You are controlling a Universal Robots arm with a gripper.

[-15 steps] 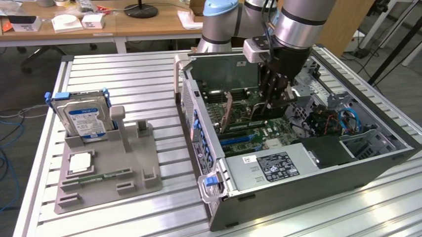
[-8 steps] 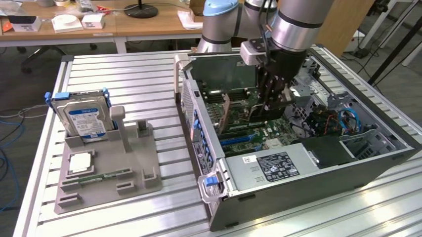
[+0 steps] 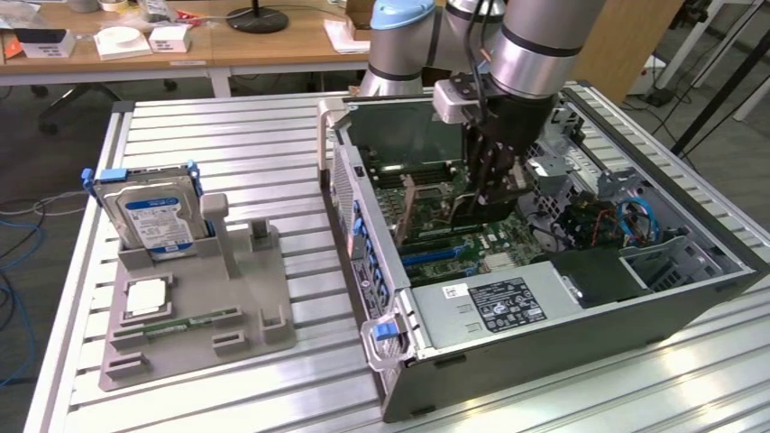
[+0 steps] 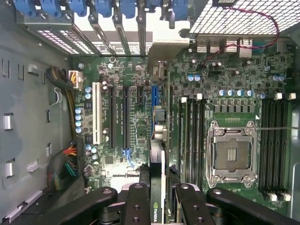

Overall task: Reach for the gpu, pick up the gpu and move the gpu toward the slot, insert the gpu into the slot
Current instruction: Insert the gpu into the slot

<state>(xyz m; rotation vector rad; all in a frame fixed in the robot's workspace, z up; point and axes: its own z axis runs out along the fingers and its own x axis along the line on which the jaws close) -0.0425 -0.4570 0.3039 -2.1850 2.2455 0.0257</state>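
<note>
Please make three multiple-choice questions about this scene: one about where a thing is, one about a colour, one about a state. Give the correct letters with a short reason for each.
1. Where is the hard drive?
A. Standing in the grey holder on the table, at the exterior view's left
B. Inside the computer case
C. In the gripper

2. What colour is the expansion slot under the gpu?
A. White
B. Blue
C. Red

3. What is the state of the gripper?
A. Open above the holder
B. Shut on the gpu, inside the open computer case
C. Shut on the hard drive

Answers:
1 A: the blue-labelled drive stands upright in the holder, outside the case.
2 B: the wrist view shows the card's edge in line with the blue slot.
3 B: the fingers press both sides of the card above the motherboard.
</note>
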